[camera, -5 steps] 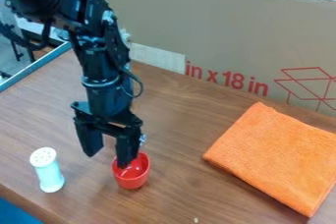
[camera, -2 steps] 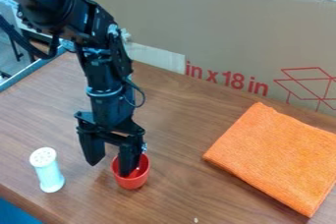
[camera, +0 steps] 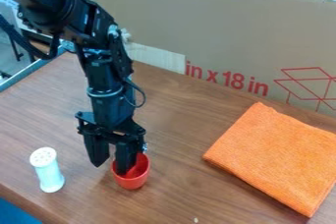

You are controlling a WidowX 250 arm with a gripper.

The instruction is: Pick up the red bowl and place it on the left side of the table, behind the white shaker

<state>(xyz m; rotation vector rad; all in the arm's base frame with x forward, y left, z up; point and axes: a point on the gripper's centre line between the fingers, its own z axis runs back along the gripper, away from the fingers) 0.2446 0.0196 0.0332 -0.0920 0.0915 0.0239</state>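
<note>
The black gripper (camera: pixel 111 168) hangs down over the left-centre of the table, its fingers apart and open. One finger (camera: pixel 125 159) is inside the red cup (camera: pixel 132 181), near its left wall. The other finger (camera: pixel 98 152) stands outside, to the left of the cup. The cup is upright, and its left rim lies between the two fingers, with a narrow gap visible beside the outer one. Left of the gripper, a white-topped, pale blue shaker (camera: pixel 49 173) stands upright.
A folded orange cloth (camera: pixel 275 156) lies on the right of the wooden table (camera: pixel 183 144). Along the back stands a tall cardboard panel (camera: pixel 216 26) with red print. The table's front edge runs across the lower left.
The gripper has lowered and shifted slightly right, one finger sinking further into the cup. Since the middle frame, its fingers have drawn closer together. Cup, shaker and cloth have kept their places.
</note>
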